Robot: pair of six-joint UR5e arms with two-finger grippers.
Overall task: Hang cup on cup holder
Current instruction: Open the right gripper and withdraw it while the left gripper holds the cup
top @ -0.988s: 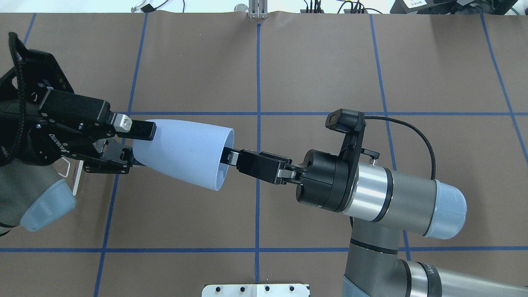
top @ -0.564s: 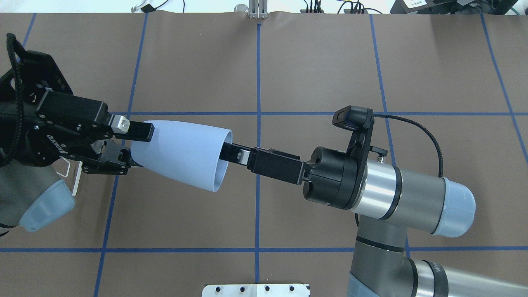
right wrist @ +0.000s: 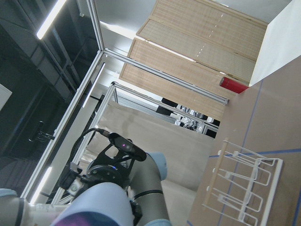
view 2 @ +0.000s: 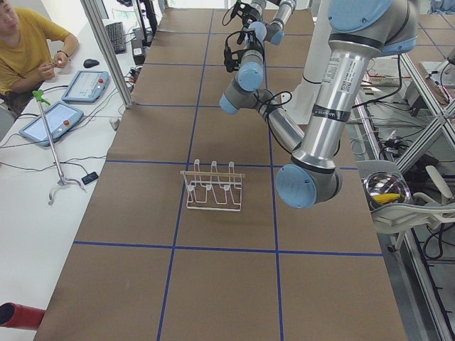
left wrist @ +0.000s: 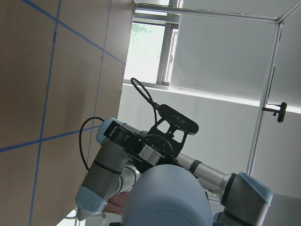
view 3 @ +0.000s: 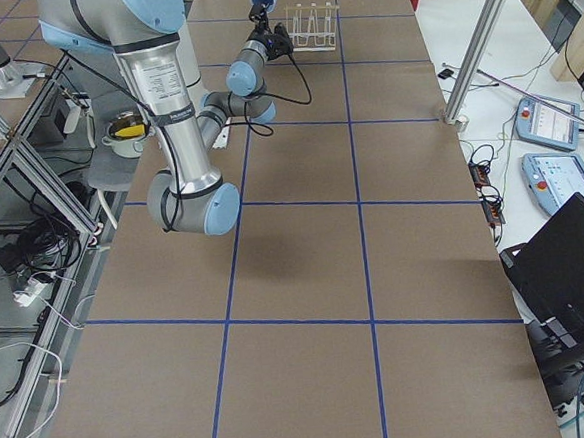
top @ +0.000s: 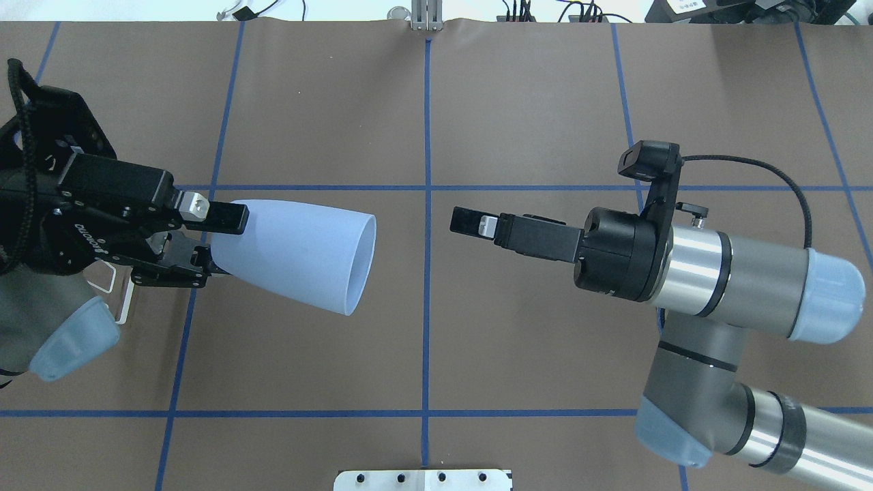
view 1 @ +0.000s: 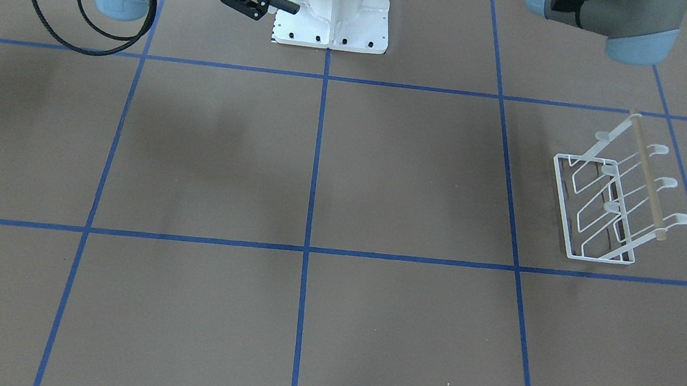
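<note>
The pale blue cup (top: pixel 300 252) lies on its side in the air, mouth toward the right. My left gripper (top: pixel 217 240) is shut on its narrow base. It also shows in the left wrist view (left wrist: pixel 164 197) and the right wrist view (right wrist: pixel 94 207). My right gripper (top: pixel 470 221) is clear of the cup's mouth, a gap to its right, empty, and looks open in the front view (view 1: pixel 274 6). The white wire cup holder (view 1: pixel 618 200) stands on the table under the left arm. Only a bit of its wire (top: pixel 112 286) shows from overhead.
The white robot pedestal (view 1: pixel 334 2) is at the table's near edge (top: pixel 423 479). A seated operator (view 2: pixel 21 42) and tablets (view 2: pixel 50 117) are beside the table. The brown mat has blue grid lines.
My right gripper has pulled out of the cup's mouth and moved right and a little back. The cup stays in my left gripper, shifted slightly left.
</note>
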